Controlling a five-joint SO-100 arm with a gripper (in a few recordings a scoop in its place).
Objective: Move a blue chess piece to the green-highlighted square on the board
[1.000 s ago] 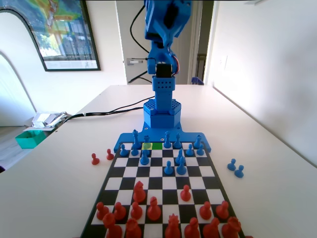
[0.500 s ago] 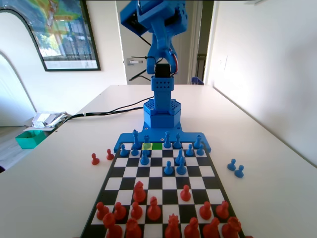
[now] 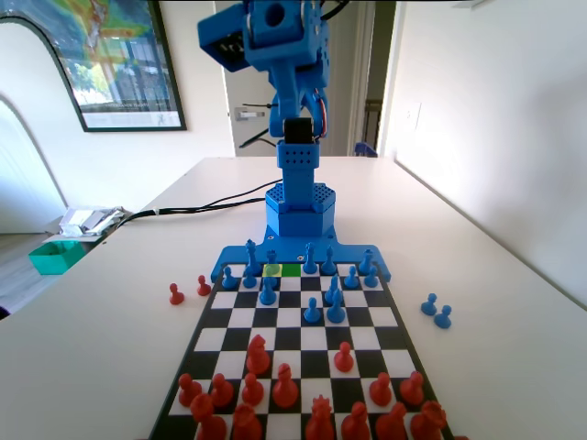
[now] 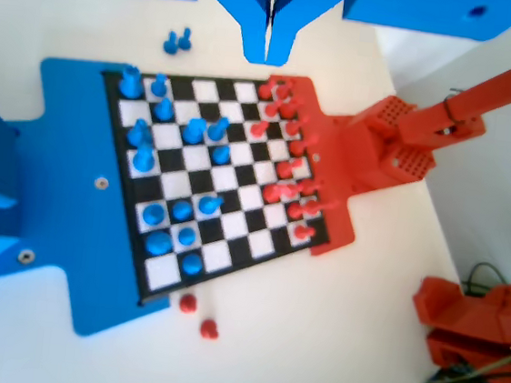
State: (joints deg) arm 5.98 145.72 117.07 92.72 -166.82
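no readable text, labels, brands or numbers on anything

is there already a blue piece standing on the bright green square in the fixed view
No, the green-highlighted square in the board's far row is bare; the nearest blue piece stands just to its right.

Green-highlighted square (image 3: 291, 269) — bare, in the board's (image 3: 389, 316) far row.
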